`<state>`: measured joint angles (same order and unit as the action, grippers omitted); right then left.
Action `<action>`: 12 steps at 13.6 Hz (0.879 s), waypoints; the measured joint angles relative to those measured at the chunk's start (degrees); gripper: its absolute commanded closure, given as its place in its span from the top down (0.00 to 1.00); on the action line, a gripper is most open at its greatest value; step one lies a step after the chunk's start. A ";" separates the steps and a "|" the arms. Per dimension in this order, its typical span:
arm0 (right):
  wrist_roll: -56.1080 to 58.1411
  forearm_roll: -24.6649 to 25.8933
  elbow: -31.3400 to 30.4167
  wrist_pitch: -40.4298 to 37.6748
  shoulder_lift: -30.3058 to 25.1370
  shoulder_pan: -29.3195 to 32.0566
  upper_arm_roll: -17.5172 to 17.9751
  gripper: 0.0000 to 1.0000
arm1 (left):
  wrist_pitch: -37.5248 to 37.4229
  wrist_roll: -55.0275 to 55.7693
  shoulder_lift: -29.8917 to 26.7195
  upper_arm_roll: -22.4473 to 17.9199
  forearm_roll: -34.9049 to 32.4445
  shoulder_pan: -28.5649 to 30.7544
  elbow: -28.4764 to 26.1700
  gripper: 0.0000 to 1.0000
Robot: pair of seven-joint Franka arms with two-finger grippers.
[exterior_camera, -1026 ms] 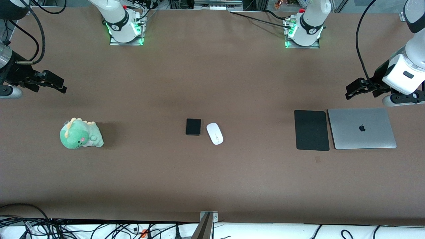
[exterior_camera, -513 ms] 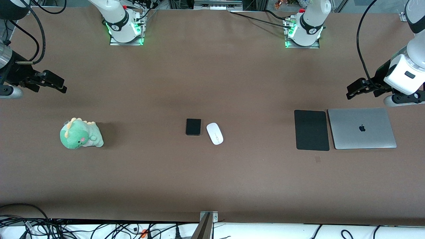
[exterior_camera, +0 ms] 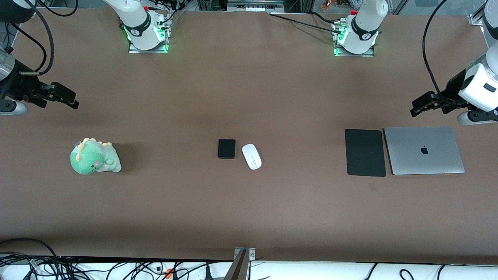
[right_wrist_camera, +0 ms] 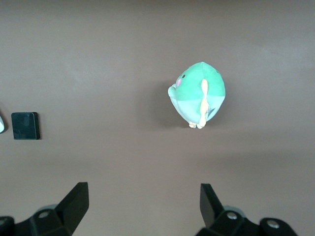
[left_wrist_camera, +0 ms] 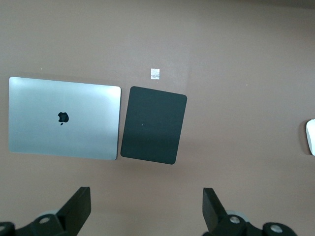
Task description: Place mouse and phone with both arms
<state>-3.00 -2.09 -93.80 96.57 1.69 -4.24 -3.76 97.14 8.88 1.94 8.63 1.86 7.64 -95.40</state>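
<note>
Mid-table I logged the mouse (exterior_camera: 251, 156) just beside the phone (exterior_camera: 227, 148), mouse toward the left arm's end, both well apart from the spread-fingered, empty left gripper (left_wrist_camera: 147, 209) and right gripper (right_wrist_camera: 142, 206) hovering at the table's ends.

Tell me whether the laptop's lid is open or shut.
Shut: the laptop lies flat on the table, lid down, logo facing up, beside the mouse pad.

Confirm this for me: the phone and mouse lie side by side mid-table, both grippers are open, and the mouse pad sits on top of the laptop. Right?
Not quite. The mouse pad lies flat on the table beside the laptop, not on it; the front view shows this. The rest holds: phone and mouse lie side by side mid-table, and the left gripper and right gripper are open.
</note>
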 measured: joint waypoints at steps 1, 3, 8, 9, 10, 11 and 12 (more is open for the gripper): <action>0.00 0.00 0.00 0.00 0.00 -0.01 0.01 1.00 | 0.00 -0.01 0.00 0.00 0.20 0.00 0.01 1.00; 0.00 0.00 0.00 0.00 0.00 -0.07 0.02 1.00 | 0.00 -0.07 0.00 0.00 0.54 0.00 0.02 1.00; 0.00 0.00 0.01 -0.01 0.00 -0.13 0.03 1.00 | 0.00 -0.13 0.00 0.00 0.56 0.02 0.03 1.00; 0.00 0.00 0.01 -0.01 0.00 -0.13 0.03 1.00 | 0.00 -0.13 0.00 0.00 0.56 0.02 0.04 1.00; 0.00 0.00 0.02 -0.01 0.00 -0.13 0.03 1.00 | 0.00 -0.14 0.00 0.00 0.56 0.02 0.04 1.00; 0.00 0.00 0.02 -0.01 0.00 -0.15 0.03 1.00 | 0.00 -0.14 0.00 0.00 0.56 0.02 0.05 1.00; 0.00 0.00 0.02 -0.01 0.00 -0.17 0.03 1.00 | 0.00 -0.15 0.00 0.00 0.56 0.02 0.05 1.00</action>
<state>-3.00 -2.09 -93.79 96.57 1.69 -4.41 -3.73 97.14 8.73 1.94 8.63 2.42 7.66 -95.35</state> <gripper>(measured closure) 0.000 0.000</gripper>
